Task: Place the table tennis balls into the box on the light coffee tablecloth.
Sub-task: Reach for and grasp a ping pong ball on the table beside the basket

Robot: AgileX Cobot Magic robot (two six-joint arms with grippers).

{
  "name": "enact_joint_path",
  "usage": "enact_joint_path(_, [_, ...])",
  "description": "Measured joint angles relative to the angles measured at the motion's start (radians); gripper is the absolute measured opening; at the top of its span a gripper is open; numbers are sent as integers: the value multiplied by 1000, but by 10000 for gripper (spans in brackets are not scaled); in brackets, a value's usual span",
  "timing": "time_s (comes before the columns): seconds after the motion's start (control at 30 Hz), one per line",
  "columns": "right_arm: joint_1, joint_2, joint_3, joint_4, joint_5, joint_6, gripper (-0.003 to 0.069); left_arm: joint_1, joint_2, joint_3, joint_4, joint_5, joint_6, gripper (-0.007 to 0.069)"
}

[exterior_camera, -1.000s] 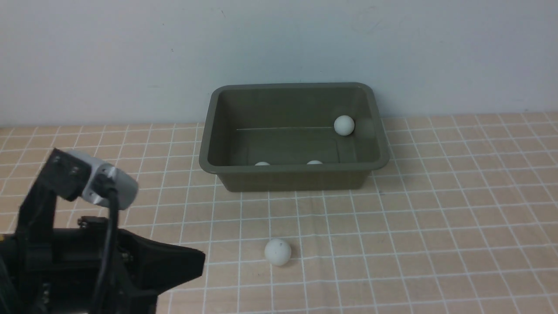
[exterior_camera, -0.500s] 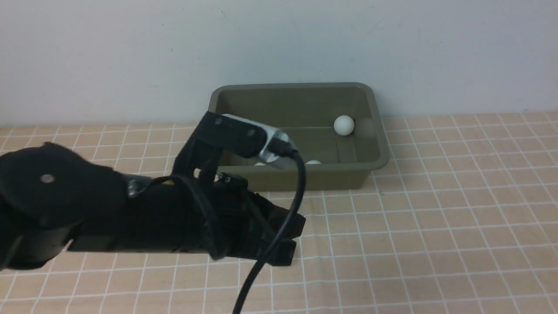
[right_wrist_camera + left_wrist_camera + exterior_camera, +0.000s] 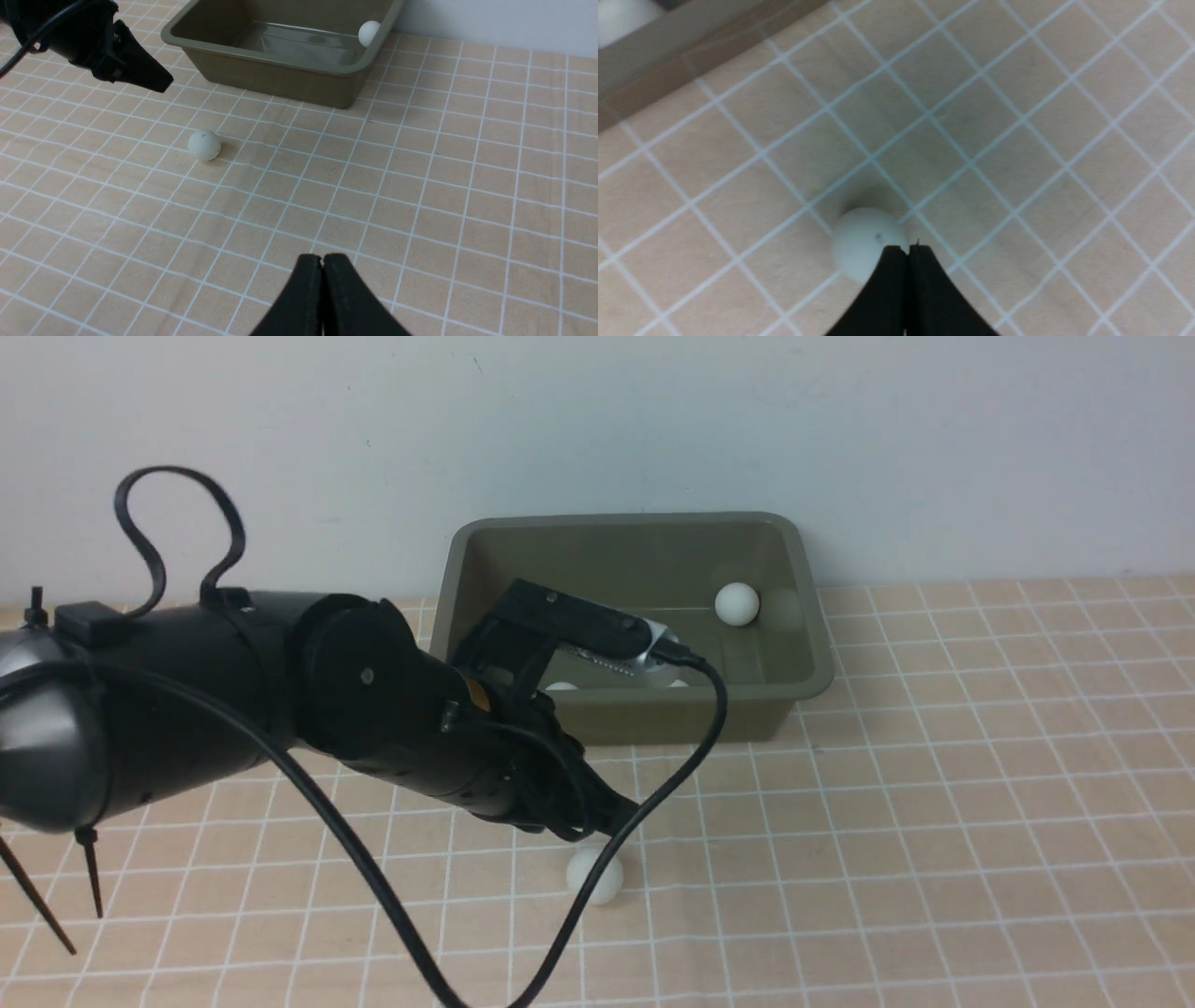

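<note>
The left fingers (image 3: 896, 256) are closed, pressed flat one against the other with nothing between them, and their tips hang just above the loose ball (image 3: 864, 242). The right fingers (image 3: 310, 263) are also closed and empty, high over the cloth (image 3: 934, 803) and well apart from everything.

What has changed is the left arm. One second ago it was only at the lower left corner of the front view. Now it stretches across the middle, with the tips over the ball (image 3: 581, 877) and its cable (image 3: 672, 775) crossing in front of it. The ball itself did not move; it lies on the same square of the cloth, in front of the box (image 3: 747, 719) and apart from it.

In the box we see three balls: one (image 3: 737, 604) at the far right corner and two (image 3: 561, 687) just showing over the near wall.

So we judge that the reach is nearly done and the grasp is not yet begun. Closed fingers cannot take a ball; they must first open wider than it and then descend around it. The ball is light and round, so a touch from the tips on one side could send it rolling away over the cloth.
</note>
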Motion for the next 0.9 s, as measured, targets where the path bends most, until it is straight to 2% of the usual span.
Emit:
enact_joint_path(0.07, [0,0,0,0,0,0,-18,0,9,-17,124,35,-127,-69])
enact_joint_path(0.1, [0,0,0,0,0,0,-18,-1,18,-35,214,68,-243,-69])
enact_joint_path(0.13, [0,0,0,0,0,0,-18,-6,25,-46,277,95,-303,-69])
enact_joint_path(0.23, [0,0,0,-1,0,0,-18,-36,40,-73,366,151,-400,-69])
enact_joint_path(0.43, [0,0,0,-1,0,0,-18,-140,61,-92,387,180,-411,-65])
enact_joint_path(0.57, [0,0,0,0,0,0,-18,-187,68,-93,385,205,-393,-27])
enact_joint_path(0.77, [0,0,0,0,0,1,-18,-188,68,-94,387,239,-378,85])
enact_joint_path(0.87, [0,0,0,1,0,2,-18,-188,68,-94,387,221,-378,190])
enact_joint_path(0.9, [0,0,0,1,0,2,-18,-188,68,-94,387,217,-378,202])
